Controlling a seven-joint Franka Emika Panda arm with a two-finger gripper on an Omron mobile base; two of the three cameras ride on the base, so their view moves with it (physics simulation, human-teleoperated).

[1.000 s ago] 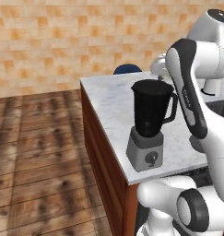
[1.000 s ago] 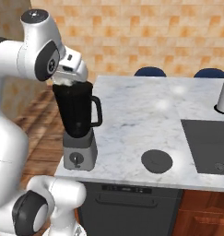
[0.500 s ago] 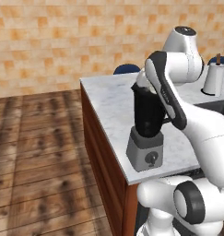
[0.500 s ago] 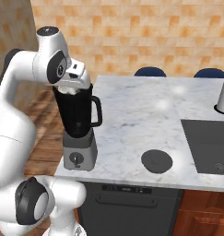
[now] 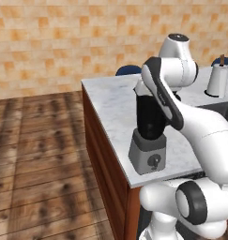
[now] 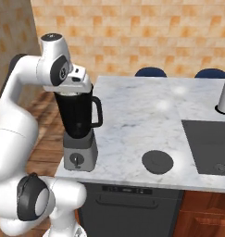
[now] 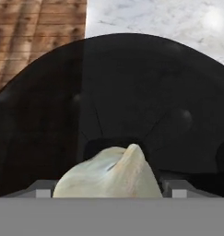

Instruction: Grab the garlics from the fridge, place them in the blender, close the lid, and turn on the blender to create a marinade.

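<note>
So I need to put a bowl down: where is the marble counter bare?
Free: the white marble counter between the black blender jar and the dark cooktop, behind the flat round dark lid. Crowded: the blender corner, where the claw holds a pale garlic bulb.

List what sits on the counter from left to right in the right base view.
Blender → lid → cooktop

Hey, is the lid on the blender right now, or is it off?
Off. The lid lies flat on the counter, apart from the blender, whose jar mouth is uncovered under the tool.
</note>
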